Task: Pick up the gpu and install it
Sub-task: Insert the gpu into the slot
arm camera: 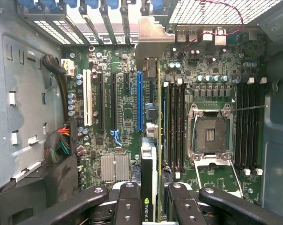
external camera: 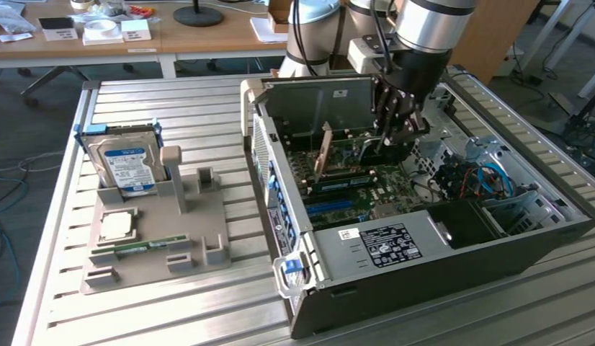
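My gripper is clamped on the gpu, held edge-on inside the open PC case just beside the mobo's blue slot. On the tabletop, a grey holder carries hard drive, CPU and RAM stick.

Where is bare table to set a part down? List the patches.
Bare table slats between the grey holder and the near edge, and beyond the hard drive. Crowded: inside the case, where the gripper holds the gpu.
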Available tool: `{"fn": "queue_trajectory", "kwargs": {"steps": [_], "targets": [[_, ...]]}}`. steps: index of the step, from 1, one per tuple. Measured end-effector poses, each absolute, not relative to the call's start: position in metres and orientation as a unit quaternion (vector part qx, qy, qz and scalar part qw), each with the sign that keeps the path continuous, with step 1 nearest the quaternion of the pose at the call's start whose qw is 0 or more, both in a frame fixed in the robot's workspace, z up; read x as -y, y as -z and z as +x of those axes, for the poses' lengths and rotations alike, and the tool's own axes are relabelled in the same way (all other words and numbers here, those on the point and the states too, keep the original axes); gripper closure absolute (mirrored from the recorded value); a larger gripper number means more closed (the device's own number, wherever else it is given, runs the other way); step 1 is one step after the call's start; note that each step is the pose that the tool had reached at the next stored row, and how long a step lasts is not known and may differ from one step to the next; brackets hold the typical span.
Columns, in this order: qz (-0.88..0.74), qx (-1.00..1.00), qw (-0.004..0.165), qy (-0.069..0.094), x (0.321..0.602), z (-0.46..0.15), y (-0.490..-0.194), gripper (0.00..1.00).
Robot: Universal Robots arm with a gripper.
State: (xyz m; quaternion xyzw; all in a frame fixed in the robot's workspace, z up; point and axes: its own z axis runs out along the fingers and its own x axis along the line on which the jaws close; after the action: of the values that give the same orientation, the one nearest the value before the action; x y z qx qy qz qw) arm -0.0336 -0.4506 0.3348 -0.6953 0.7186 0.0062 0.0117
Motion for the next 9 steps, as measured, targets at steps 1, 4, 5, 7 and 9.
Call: {"fn": "queue_trajectory", "kwargs": {"steps": [1, 4, 5, 7, 9], "targets": [[-0.695, -0.719, 0.012, -0.006, 0.4506, -0.0338, -0.3348, 0.73], [-0.695, -0.719, 0.012, -0.006, 0.4506, -0.0351, -0.3348, 0.73], [-0.695, -0.719, 0.012, -0.006, 0.4506, -0.0355, -0.3348, 0.73], [-0.695, -0.719, 0.012, -0.006, 0.4509, -0.0363, -0.3348, 0.73], [-0.695, -0.719, 0.012, -0.006, 0.4520, -0.0367, -0.3348, 0.73]]}}
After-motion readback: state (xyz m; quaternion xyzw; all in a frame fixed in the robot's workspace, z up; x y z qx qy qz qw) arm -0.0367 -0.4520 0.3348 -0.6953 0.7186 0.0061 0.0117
